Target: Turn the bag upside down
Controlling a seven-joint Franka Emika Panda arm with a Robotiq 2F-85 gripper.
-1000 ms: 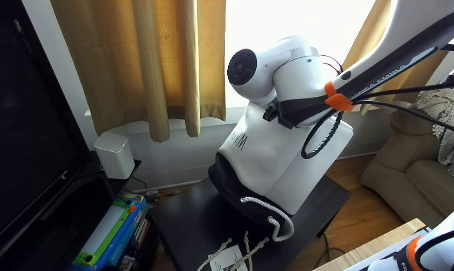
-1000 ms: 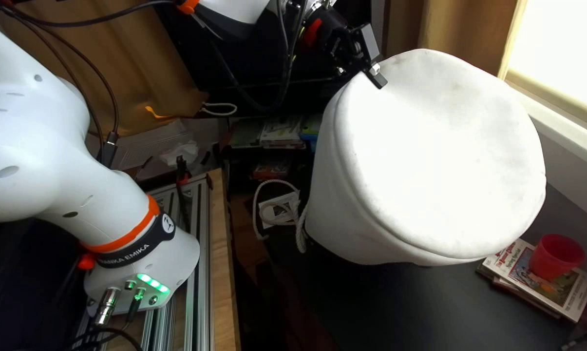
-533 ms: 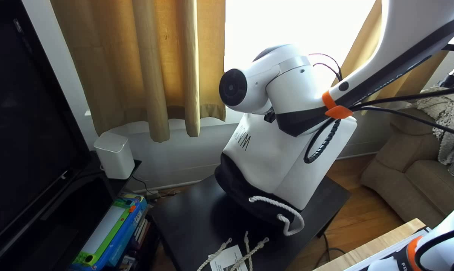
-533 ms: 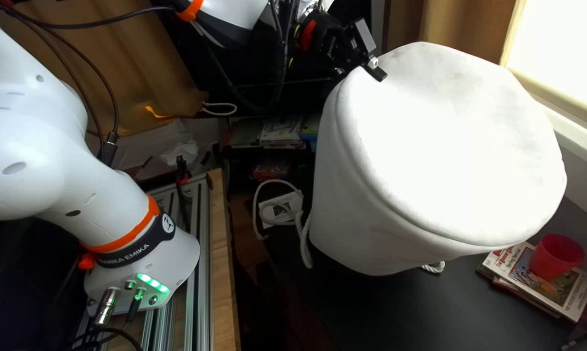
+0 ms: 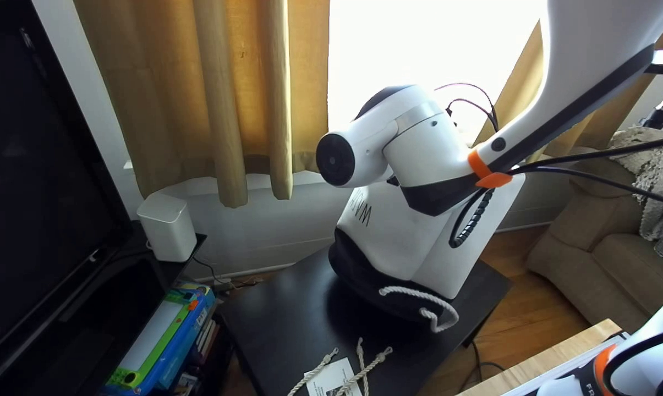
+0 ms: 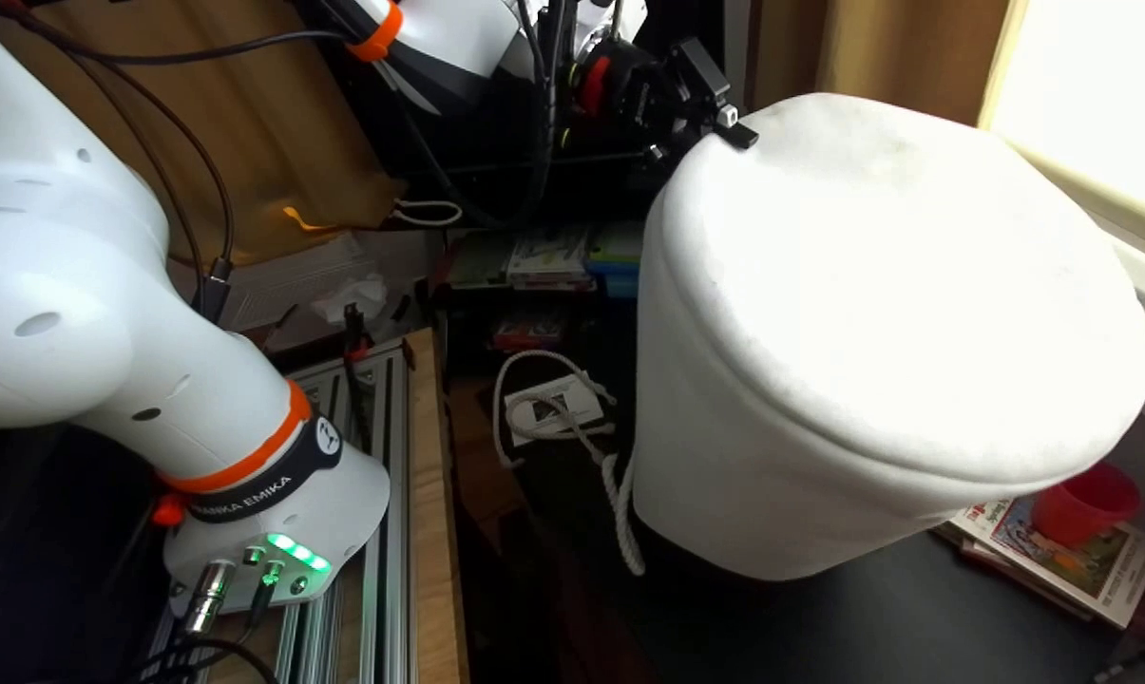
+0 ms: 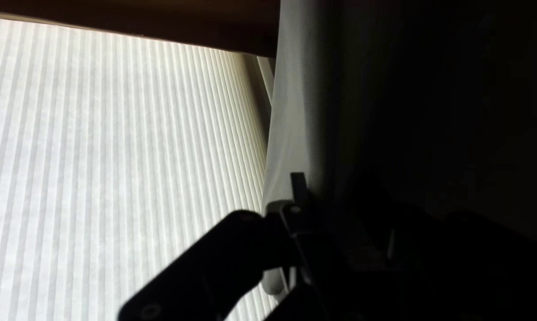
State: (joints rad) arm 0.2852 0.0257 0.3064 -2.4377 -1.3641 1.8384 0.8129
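White and soft-looking, the bag (image 6: pixel 895 313) leans from my pincer (image 6: pixel 730 142), its base raised and sloping away from it, its black rim (image 5: pixel 372 283) lowest, over the dark table (image 5: pixel 303 319). One finger (image 6: pixel 741 139) lies across the base's edge; its partner is hidden, and the wrist view is dark there, but the pincer is opening to let go of the fabric. Having held that edge makes sense: raised high, it should leave the mouth facing down. Nearly inverted, I reckon; the next move is letting the rim settle flat. I can't tell how much of it touches. One rope handle (image 5: pixel 426 297), well below the pincer, might get trapped underneath. Beyond the bag from the pincer stands a red cup (image 6: pixel 1090 503), so I'd avoid swinging that way.
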